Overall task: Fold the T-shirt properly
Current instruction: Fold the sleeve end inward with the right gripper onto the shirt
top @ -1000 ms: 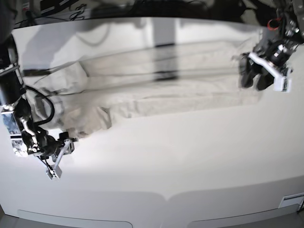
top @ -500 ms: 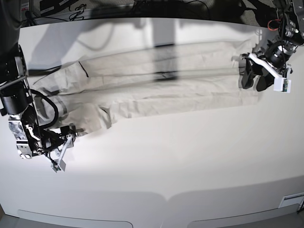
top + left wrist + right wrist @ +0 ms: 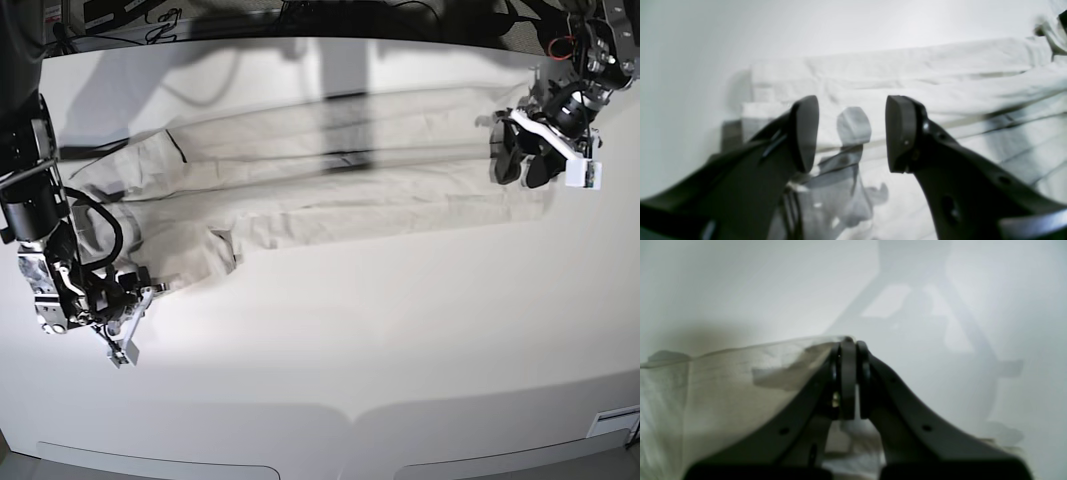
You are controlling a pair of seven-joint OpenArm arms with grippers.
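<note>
Your right gripper (image 3: 848, 373) is pinching a corner of the T-shirt (image 3: 350, 180), which lies stretched across the table (image 3: 400, 340), while your left gripper (image 3: 850, 133) hangs spread above the far hem.

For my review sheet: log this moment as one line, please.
right gripper: shut on T-shirt edge | left gripper: open above shirt's other end | shirt: partly folded on table
</note>
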